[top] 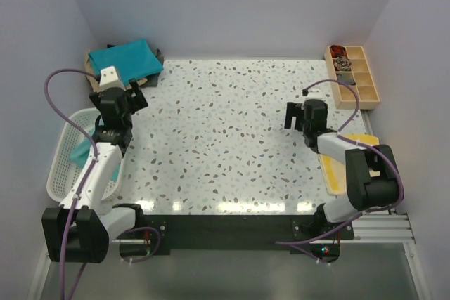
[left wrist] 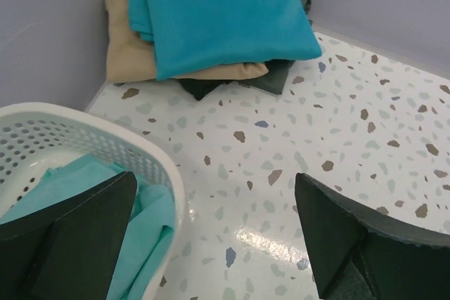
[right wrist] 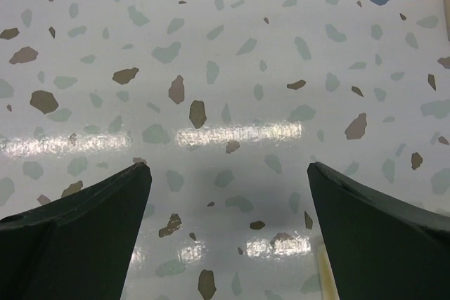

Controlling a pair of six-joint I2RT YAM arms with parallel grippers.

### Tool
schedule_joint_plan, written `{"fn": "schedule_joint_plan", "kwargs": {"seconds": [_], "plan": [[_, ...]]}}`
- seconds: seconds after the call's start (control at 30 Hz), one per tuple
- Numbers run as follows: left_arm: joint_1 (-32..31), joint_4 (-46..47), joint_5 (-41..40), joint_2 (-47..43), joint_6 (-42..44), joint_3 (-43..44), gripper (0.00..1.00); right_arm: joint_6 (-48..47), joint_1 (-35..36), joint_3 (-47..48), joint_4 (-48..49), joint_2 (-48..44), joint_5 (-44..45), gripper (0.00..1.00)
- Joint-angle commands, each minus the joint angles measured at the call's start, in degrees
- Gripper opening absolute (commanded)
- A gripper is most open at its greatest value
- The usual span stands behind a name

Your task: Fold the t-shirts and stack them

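Topping the stack (left wrist: 211, 72) (far-left corner) lies teal t-shirt (left wrist: 218, 12).

A white basket (top: 55, 166) stands at the left edge of the table (top: 232, 138). A wooden tray (top: 365, 96) is far right, and a yellow sheet (top: 332, 172) near right.

No writing, label, brand, number or sign can be read in any view; the teal t-shirt (left wrist: 225, 12), basket (left wrist: 91, 128) and table (top: 232, 131) bear none legible.

Logged teal-blue t-shirt (left wrist: 225, 19), tan t-shirt (left wrist: 130, 57), dark t-shirt (left wrist: 271, 79), sea-green t-shirt (left wrist: 151, 216), white perforated basket (left wrist: 105, 131), white table (left wrist: 351, 103) flecked grey, brown, blue.
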Motion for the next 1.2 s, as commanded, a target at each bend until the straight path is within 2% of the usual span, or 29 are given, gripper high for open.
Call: {"fn": "schedule_joint_plan", "kwargs": {"seconds": [0.0,0.07,0.17,0.23,0.37,0.47,0.83,1.0,1.03,1.1,1.13,1.17], "plan": [[0.27,-4.8,-9.98,-0.91,-4.38,4.88,1.0,2.39,0.14,3.77,-2.17,-0.22,4.21,0.99],[0.27,-7.1,-16.98,-0.38,-4.92,5.5,1.0,2.83,0.06,5.18,-3.76,0.66,5.1,0.99],[0.36,-10.97,-23.42,0.15,-6.41,5.42,1.0,2.22,0.14,5.79,-6.4,2.86,5.18,0.99],[0.44,-12.21,-24.94,-0.29,-9.04,4.19,1.0,3.62,0.14,6.06,-7.72,2.95,7.55,0.99],[2.54,-8.96,-18.91,-1.17,-13.35,-0.64,1.0,6.0,0.06,3.25,-6.23,0.59,13.18,0.99],[4.05,-8.16,-15.46,1.2,-14.76,-3.02,1.0,5.47,0.06,1.67,-3.51,-1.26,10.38,0.99],[5.98,-8.69,-18.7,10.6,-18.37,-4.34,0.9,4.95,-0.03,4.56,-5.79,2.25,9.67,0.99],[5.98,-6.85,-18.26,10.61,-17.93,-5.04,0.53,4.77,-0.03,4.57,-5.7,2.25,9.67,0.99],[5.98,-6.5,-18.17,10.43,-17.5,-5.13,0.36,4.77,0.06,4.83,-5.88,2.25,9.58,0.99],[5.89,-6.32,-18.17,10.61,-17.05,-4.87,0.2,4.77,-0.03,4.92,-6.05,2.25,9.58,0.99],[6.07,-6.41,-18.09,10.7,-16.97,-4.69,0.02,4.77,0.06,5.0,-6.05,2.43,9.58,0.99],[5.98,-6.67,-18.08,10.78,-16.88,-4.43,0.0,4.77,0.06,5.01,-6.05,2.51,9.5,0.99]]}}
